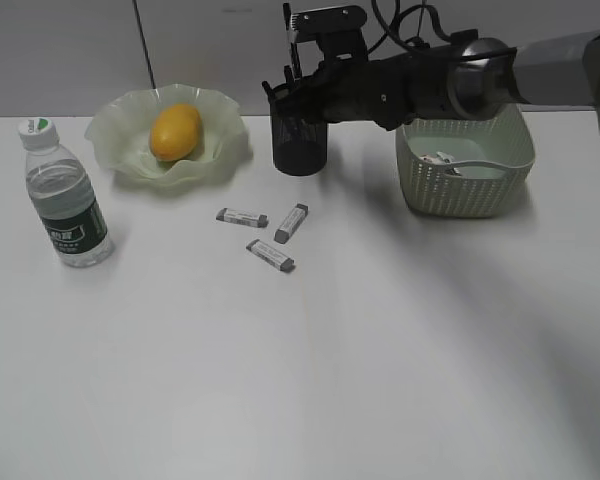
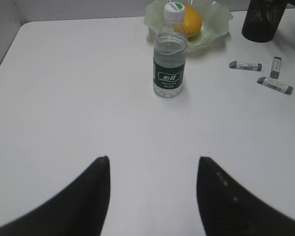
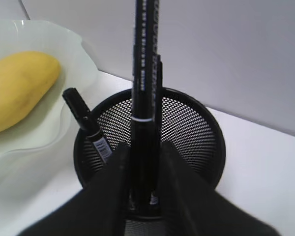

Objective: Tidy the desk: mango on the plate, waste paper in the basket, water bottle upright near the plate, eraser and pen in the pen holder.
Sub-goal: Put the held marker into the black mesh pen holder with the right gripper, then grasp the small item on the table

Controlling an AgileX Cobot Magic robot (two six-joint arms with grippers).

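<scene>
Tabletop (image 1: 310,370): white, bare in front. Basket (image 1: 467,190) right rear, paper (image 1: 445,160) inside. Plate (image 1: 115,135) left rear, mango (image 1: 175,131) in it. Bottle (image 1: 65,195) upright, left front of plate. Holder (image 1: 300,145) between plate and basket; two pens inside. Right end effector (image 3: 143,162) over holder, clenched on third pen (image 3: 145,98), upright. Left end effector (image 2: 152,196) released, empty, over bare tabletop. Three erasers (image 1: 271,255) loose before holder.

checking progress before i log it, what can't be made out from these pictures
- Basket contents: exterior view, walls and right arm cover most; whitish bits, too small to name.
- Pen holder bottom: right wrist view, right gripper and its pen block it.
- Eraser print: too small.
- Bottle label's fine print: unreadable.
</scene>
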